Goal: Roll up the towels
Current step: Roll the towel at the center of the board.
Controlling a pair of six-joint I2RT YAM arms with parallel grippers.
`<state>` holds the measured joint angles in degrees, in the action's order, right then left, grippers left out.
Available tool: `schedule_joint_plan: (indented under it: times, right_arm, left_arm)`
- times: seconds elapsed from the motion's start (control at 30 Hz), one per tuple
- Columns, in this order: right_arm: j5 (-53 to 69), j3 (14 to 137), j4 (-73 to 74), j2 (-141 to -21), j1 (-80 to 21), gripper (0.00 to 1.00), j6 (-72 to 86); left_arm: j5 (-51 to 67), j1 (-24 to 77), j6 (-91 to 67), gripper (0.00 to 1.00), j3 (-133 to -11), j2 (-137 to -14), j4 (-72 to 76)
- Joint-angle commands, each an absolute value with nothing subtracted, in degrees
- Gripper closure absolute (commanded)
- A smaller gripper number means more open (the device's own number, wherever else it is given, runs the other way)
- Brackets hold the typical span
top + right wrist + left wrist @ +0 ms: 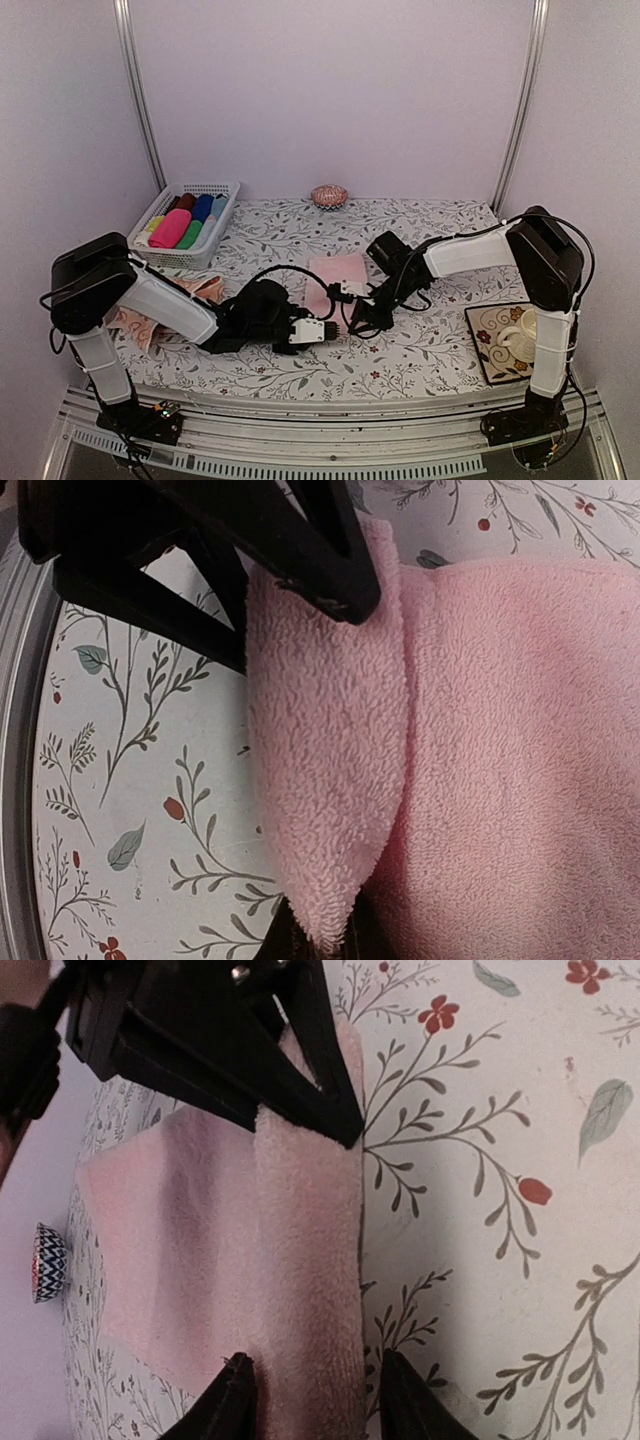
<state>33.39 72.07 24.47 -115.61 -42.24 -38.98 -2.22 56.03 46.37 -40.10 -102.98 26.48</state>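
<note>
One big table (440, 225) has a cloth with leaves and little red flowers on it. Two arms reach in over it, the left arm (165, 305) and the right arm (470, 252), and they meet in the middle.

The pink towel (338, 270) lies in the middle of the table. It is light pink, soft and fuzzy. Most of it is flat, but its near edge is turned over into a thick fold. The peach towel (205, 288) lies bunched up under the left arm, near the basket (225, 190).

The left pincer (315, 1360) is spread, with one finger on each side of the fold. The right pincer (318, 940) is pinching the pointy end of the fold.
</note>
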Motion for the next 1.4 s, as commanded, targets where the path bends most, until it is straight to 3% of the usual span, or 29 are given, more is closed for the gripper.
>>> schedule_joint_plan:
  times: [0.0, 0.07, 0.1, 0.13, 0.27, 0.47, 0.6, 0.97, 1.37]
  right_arm:
    - [34.6, 72.8, 26.4, -116.5, -41.7, 0.94, -38.8]
    - [34.3, 72.6, 26.2, -116.4, -41.7, 0.93, -39.0]
    - [34.0, 72.5, 26.1, -116.2, -41.6, 0.93, -39.0]
    - [33.8, 72.3, 25.9, -115.9, -41.6, 0.93, -39.1]
    - [32.0, 71.4, 25.0, -114.7, -41.4, 0.84, -39.1]
    - [26.9, 68.9, 23.1, -108.8, -41.0, 0.50, -40.0]
    - [22.7, 64.7, 20.1, -103.1, -41.0, 0.39, -42.4]
    - [16.3, 50.4, 7.0, -89.5, -42.0, 0.28, -51.9]
    - [12.8, 49.4, 1.0, -91.4, -46.5, 0.28, -57.3]
  left_arm:
    - [-2.7, 56.5, 46.0, 0.60, -42.2, -104.5, 24.5]
    - [-2.6, 56.4, 45.6, 0.73, -43.1, -104.9, 23.1]
    - [-2.7, 56.3, 45.2, 0.89, -43.7, -105.0, 22.3]
    - [-2.8, 56.2, 44.7, 1.00, -44.3, -105.1, 21.5]
    - [1.4, 54.9, 42.5, 1.00, -46.8, -104.4, 14.9]
    - [10.8, 52.6, 39.3, 1.00, -50.5, -102.7, 4.1]
    - [16.0, 50.4, 36.4, 1.00, -53.9, -102.8, -1.7]
    - [30.7, 43.0, 29.7, 1.00, -67.0, -108.9, -15.7]
    - [37.6, 40.0, 26.2, 0.98, -71.4, -116.8, -19.8]
